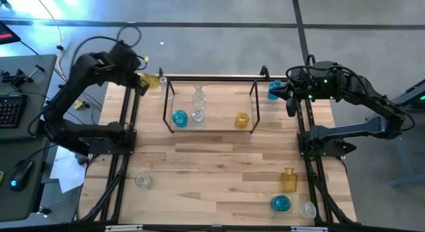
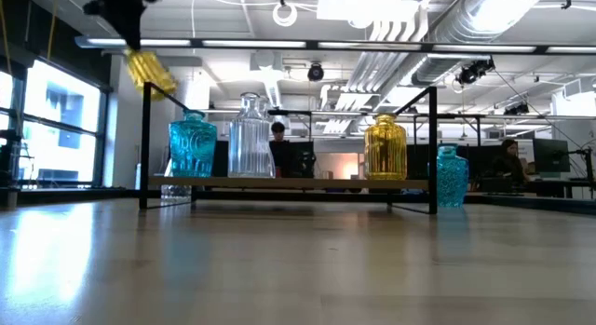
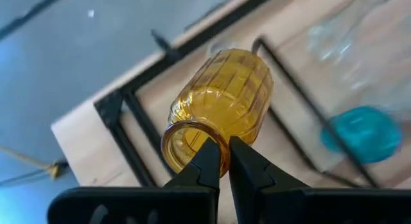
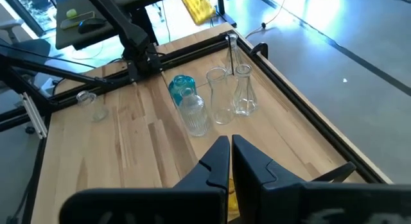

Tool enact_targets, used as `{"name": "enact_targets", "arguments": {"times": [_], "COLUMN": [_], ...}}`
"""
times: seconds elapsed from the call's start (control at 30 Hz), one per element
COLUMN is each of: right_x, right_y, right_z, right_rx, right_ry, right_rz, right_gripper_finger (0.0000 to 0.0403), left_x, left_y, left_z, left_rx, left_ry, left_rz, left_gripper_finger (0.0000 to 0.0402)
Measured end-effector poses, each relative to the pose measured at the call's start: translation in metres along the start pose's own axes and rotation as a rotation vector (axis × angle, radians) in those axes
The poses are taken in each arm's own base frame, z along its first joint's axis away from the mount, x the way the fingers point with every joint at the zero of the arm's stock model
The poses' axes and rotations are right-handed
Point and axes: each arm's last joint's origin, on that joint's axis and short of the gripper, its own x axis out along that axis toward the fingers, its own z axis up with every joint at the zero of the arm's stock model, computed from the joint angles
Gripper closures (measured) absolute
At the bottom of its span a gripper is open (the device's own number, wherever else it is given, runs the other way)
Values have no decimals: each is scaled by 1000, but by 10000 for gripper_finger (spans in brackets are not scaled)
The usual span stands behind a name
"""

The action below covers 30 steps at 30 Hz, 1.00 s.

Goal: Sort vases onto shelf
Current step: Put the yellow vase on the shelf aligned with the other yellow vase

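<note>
One ribbed amber vase (image 3: 221,105), translucent and tilted, hangs pinched by its rim in the left pincer (image 3: 223,161).

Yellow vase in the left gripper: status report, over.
Left gripper shut on yellow vase rim, tilted, airborne beside the shelf's left end. Right gripper shut, empty, above the shelf's right end. Shelf post close beneath the vase.
</note>
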Motion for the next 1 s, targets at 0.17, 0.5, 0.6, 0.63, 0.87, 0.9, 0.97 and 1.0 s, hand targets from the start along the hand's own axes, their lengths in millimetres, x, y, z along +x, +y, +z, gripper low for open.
{"name": "enact_targets", "arguments": {"times": [0.17, 0.5, 0.6, 0.63, 0.87, 0.9, 0.97, 1.0], "right_x": [0, 0, 0, 0, 0, 0, 0, 0], "right_y": [0, 0, 0, 0, 0, 0, -1, -1], "right_z": [0, -3, -3, -3, -5, -5, -7, -7], "right_rx": [-3, -7, -20, -23, -24, -24, -24, -24], "right_ry": [1, 35, 35, 35, 51, 58, 72, 79], "right_rz": [1, 15, 16, 16, 14, 13, 10, 9], "right_gripper_finger": [403, 403, 403, 403, 403, 403, 403, 403], "left_x": [-41, -76, -72, -71, -68, -69, -69, -68], "left_y": [0, -20, -39, -46, -90, -95, -102, -106], "left_z": [6, 34, 52, 58, 103, 108, 116, 119], "left_rx": [-38, -12, 52, 76, 203, 214, 235, 247], "left_ry": [-133, -266, -257, -258, -357, -370, -390, -393], "left_rz": [-28, -148, -183, -193, -279, -297, -323, -330], "left_gripper_finger": [394, 394, 394, 394, 394, 394, 394, 394]}}
